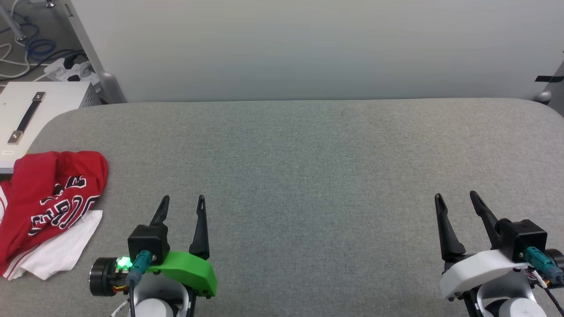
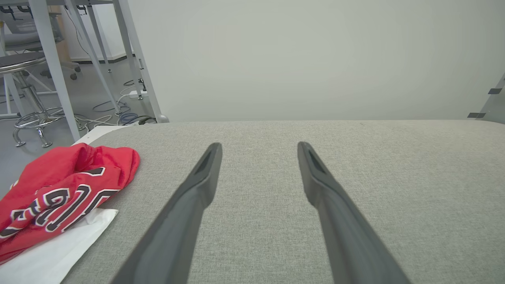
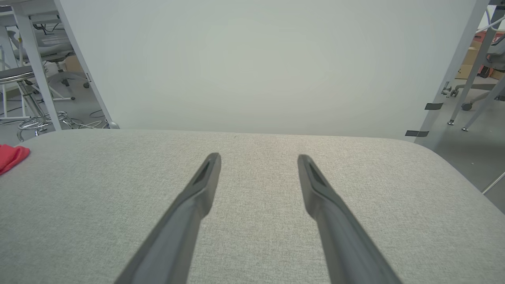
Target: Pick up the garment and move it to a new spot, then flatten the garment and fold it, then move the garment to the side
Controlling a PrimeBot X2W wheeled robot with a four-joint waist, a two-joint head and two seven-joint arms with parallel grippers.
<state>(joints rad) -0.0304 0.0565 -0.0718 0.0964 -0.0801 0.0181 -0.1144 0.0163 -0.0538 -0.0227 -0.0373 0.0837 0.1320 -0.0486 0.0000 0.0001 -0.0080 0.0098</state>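
Lying crumpled off to the left of the left gripper, the garment is near that gripper's outer finger but apart from it. Its red body is bunched on top with black, white-outlined lettering showing, and a white sleeve is spread flat under the edge nearest the fingers. The right gripper is well apart from it, far to the other side. Both pairs of fingers stand spread wide with nothing between them, and bare grey padded table shows between and ahead of their tips. Beyond both sets of fingertips the table ends against a pale panel. Ahead of the left fingers and beyond the garment, a white box with a black handle lies just beside the table's rounded corner, with cables on the floor past it.
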